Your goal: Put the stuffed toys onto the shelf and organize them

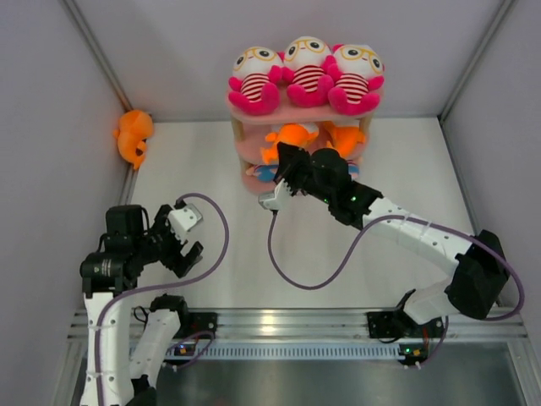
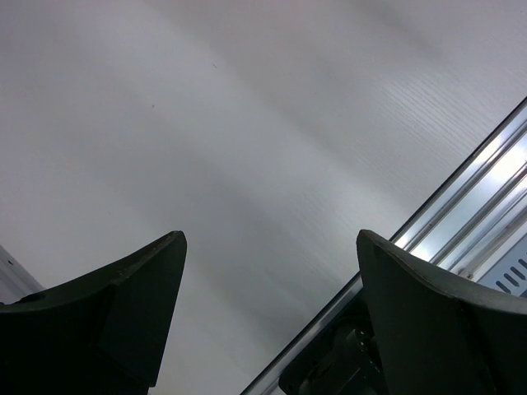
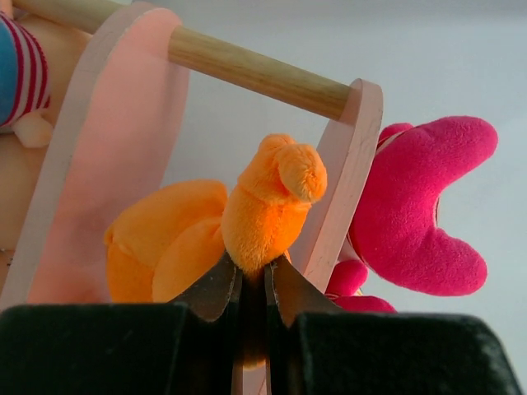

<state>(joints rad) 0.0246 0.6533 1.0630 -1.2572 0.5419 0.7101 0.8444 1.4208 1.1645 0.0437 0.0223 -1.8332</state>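
Note:
The pink shelf (image 1: 302, 115) stands at the back centre. Three white-faced toys with yellow glasses (image 1: 308, 72) sit in a row on its top board. Two orange sharks (image 1: 293, 135) lie on the middle board, and blue-bodied dolls (image 1: 266, 172) show on the bottom board. A third orange shark (image 1: 133, 135) lies on the table by the left wall. My right gripper (image 3: 254, 276) is shut on the fin of an orange shark (image 3: 268, 210) at the shelf's middle board (image 3: 115, 181). My left gripper (image 2: 268, 247) is open and empty over the table at the front left (image 1: 180, 245).
White walls enclose the table on three sides. A metal rail (image 1: 287, 323) runs along the near edge and shows in the left wrist view (image 2: 461, 202). Purple cables (image 1: 221, 245) loop over the table from both arms. A pink toy limb (image 3: 416, 206) hangs beside the shelf's top board.

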